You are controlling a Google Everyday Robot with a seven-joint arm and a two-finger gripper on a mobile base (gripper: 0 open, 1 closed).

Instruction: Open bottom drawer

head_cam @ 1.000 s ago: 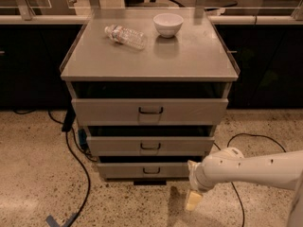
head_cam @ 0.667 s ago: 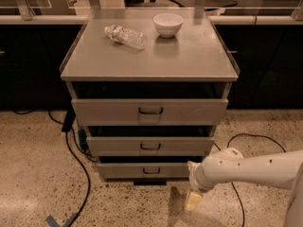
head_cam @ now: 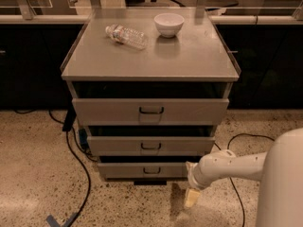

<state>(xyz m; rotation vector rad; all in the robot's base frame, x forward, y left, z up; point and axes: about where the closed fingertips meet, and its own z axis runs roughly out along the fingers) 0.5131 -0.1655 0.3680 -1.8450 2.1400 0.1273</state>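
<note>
Probably lab: gripper [head_cam: 191, 198] beside steel cabinet [head_cam: 189, 56]

Gripper [head_cam: 191, 189] beside bottom drawer [head_cam: 124, 170], front unobstructed

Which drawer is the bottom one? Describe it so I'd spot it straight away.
Find the grey metal cabinet with a bowl and bottle on top. Of its three stacked drawers, the bottom drawer sits just above the floor, with the gripper low by its right end. It is the narrowest, shallowest front.
</note>
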